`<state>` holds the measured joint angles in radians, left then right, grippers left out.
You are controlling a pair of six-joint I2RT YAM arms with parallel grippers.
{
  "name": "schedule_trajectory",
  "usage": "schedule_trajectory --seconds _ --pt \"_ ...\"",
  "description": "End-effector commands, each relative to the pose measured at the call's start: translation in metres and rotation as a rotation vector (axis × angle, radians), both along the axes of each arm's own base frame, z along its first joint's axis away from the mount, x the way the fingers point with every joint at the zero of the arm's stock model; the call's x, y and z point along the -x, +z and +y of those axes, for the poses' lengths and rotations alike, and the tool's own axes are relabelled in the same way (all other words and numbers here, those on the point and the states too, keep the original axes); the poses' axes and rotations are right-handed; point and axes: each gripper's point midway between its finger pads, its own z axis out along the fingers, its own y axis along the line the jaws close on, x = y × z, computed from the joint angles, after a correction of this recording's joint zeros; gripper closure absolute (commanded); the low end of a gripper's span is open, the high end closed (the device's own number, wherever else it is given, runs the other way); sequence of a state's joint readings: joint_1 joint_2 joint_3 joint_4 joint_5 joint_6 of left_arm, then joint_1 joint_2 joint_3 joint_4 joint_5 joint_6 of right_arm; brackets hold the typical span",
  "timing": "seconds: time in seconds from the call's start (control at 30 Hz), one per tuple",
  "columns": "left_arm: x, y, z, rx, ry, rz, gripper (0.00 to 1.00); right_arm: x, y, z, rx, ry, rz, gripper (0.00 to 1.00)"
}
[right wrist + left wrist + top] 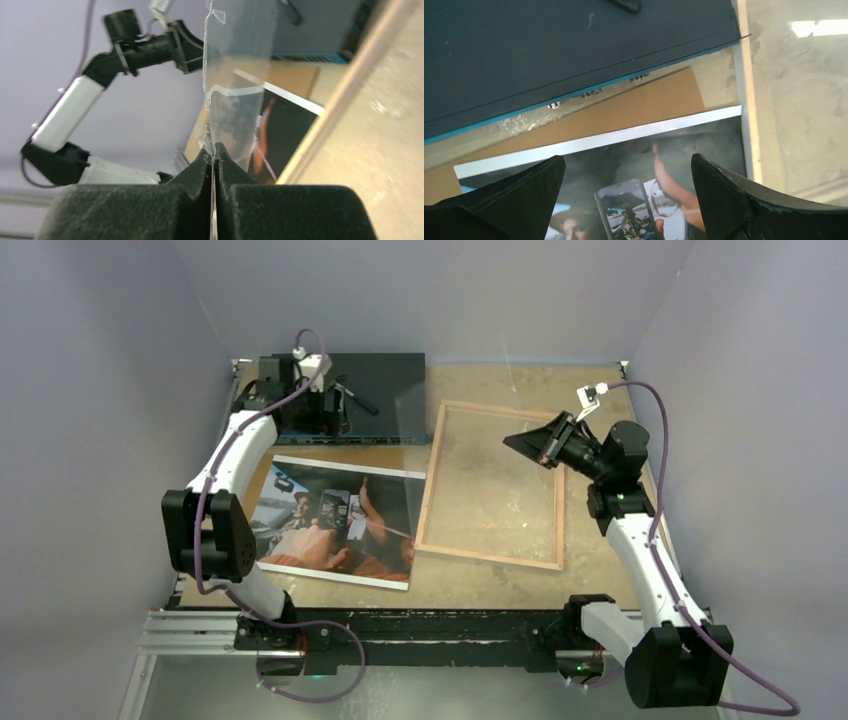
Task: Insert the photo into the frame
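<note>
clear sheet | right tool clamped on it, faint from above | left tool apart

In the lower left of the overhead view, my photo is dark grey and teal with reddish-orange skin tones inside a thin white border. At centre right, the frame shows pale wood rails over the mottled sandy table. The box at upper left is navy-black with a turquoise edge stripe, and the board beneath it is plain brown. My right gripper is matte black, its sheet clear with white glints, my cable purple.
</note>
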<state>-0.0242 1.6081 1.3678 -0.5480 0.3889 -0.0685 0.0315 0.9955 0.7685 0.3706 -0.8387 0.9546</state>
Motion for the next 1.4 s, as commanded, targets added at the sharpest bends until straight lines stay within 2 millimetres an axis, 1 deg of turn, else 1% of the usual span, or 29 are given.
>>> schedule_trajectory --seconds 0.0,0.1,0.17,0.27,0.3,0.4,0.5,0.57,0.63,0.7,0.73,0.77,0.87,0.93,1.03,1.1,1.17,1.2,1.23,1.27,1.37 --pt "-0.009 -0.004 0.005 -0.231 -0.067 0.003 0.04 -0.007 -0.048 -0.017 0.091 -0.082 0.175 1.0" --pt "-0.017 -0.003 0.005 -0.236 -0.062 0.001 0.03 -0.015 -0.063 -0.035 0.136 -0.158 0.223 1.0" --pt "-0.02 -0.005 0.005 -0.238 -0.07 -0.003 0.02 -0.021 -0.065 -0.046 0.162 -0.205 0.216 1.0" --pt "-0.021 -0.009 -0.007 -0.206 -0.102 -0.009 0.02 -0.029 -0.071 -0.057 0.169 -0.25 0.228 1.0" --pt "-0.019 -0.01 -0.014 -0.191 -0.117 -0.008 0.02 -0.032 -0.073 -0.06 0.17 -0.262 0.231 1.0" --pt "-0.01 -0.015 -0.042 -0.131 -0.177 0.002 0.04 -0.039 -0.076 -0.069 0.15 -0.308 0.228 1.0" --pt "0.006 -0.024 -0.076 -0.066 -0.245 0.043 0.03 -0.043 -0.085 -0.076 0.121 -0.356 0.235 1.0" --pt "0.015 -0.032 -0.095 -0.051 -0.289 0.07 0.01 -0.045 -0.091 -0.078 0.104 -0.376 0.238 1.0" --pt "0.022 -0.04 -0.111 -0.014 -0.299 0.108 0.0 -0.047 -0.099 -0.079 0.095 -0.381 0.254 1.0" --pt "0.024 -0.047 -0.122 0.021 -0.303 0.143 0.0 -0.049 -0.103 -0.081 0.085 -0.39 0.255 1.0" --pt "0.024 -0.051 -0.128 0.034 -0.305 0.162 0.02 -0.05 -0.102 -0.083 0.077 -0.398 0.239 1.0" --pt "0.025 -0.055 -0.134 0.049 -0.308 0.184 0.06 -0.051 -0.102 -0.085 0.068 -0.406 0.23 1.0" --pt "0.031 -0.07 -0.15 0.055 -0.328 0.233 0.24 -0.055 -0.099 -0.094 0.053 -0.422 0.198 1.0" --pt "0.036 -0.076 -0.161 0.043 -0.349 0.247 0.31 -0.057 -0.096 -0.099 0.039 -0.415 0.172 1.0" --pt "0.04 -0.087 -0.172 0.05 -0.362 0.266 0.39 -0.062 -0.098 -0.104 0.043 -0.395 0.157 1.0" --pt "0.04 -0.091 -0.179 0.067 -0.361 0.277 0.45 -0.062 -0.099 -0.102 0.034 -0.359 0.141 1.0" --pt "0.04 -0.096 -0.184 0.076 -0.368 0.286 0.55 -0.063 -0.097 -0.098 0.03 -0.315 0.111 1.0" --pt "0.041 -0.098 -0.187 0.082 -0.371 0.29 0.62 -0.063 -0.097 -0.096 0.038 -0.294 0.103 1.0" --pt "0.041 -0.099 -0.189 0.088 -0.37 0.297 0.65 -0.064 -0.097 -0.095 0.049 -0.276 0.093 1.0" --pt "0.04 -0.1 -0.191 0.096 -0.371 0.298 0.67 -0.065 -0.098 -0.095 0.058 -0.266 0.087 1.0" --pt "0.041 -0.106 -0.197 0.109 -0.364 0.315 0.67 -0.063 -0.102 -0.093 0.041 -0.256 0.105 1.0"
